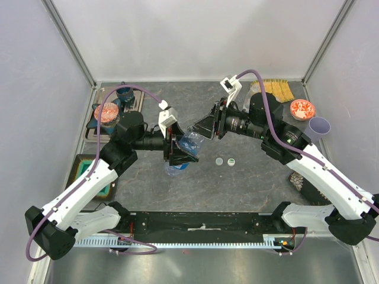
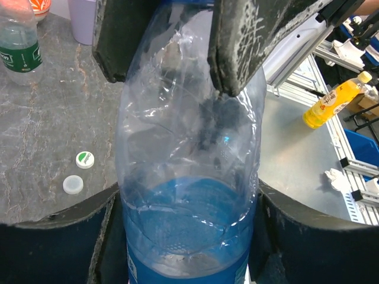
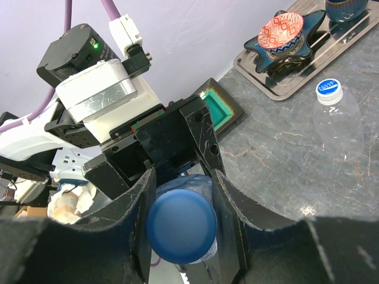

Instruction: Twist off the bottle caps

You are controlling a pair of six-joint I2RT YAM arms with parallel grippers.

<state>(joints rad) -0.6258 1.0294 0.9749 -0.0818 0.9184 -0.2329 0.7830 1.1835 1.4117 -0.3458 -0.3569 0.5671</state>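
A blue-labelled bottle is held above the table, dented and tilted cap end up between both arms. My left gripper is shut on its labelled body, a pad pressed to each side. My right gripper is shut on its blue cap, which sits snug between the two fingers. A green-labelled bottle stands at the far right. A clear bottle with a blue-and-white cap stands on the table near the tray.
Two loose caps lie on the table right of the held bottle. A tray with bowls and a teal dish sit at the left. A red bowl, a lilac cup and yellow sticks sit at the right.
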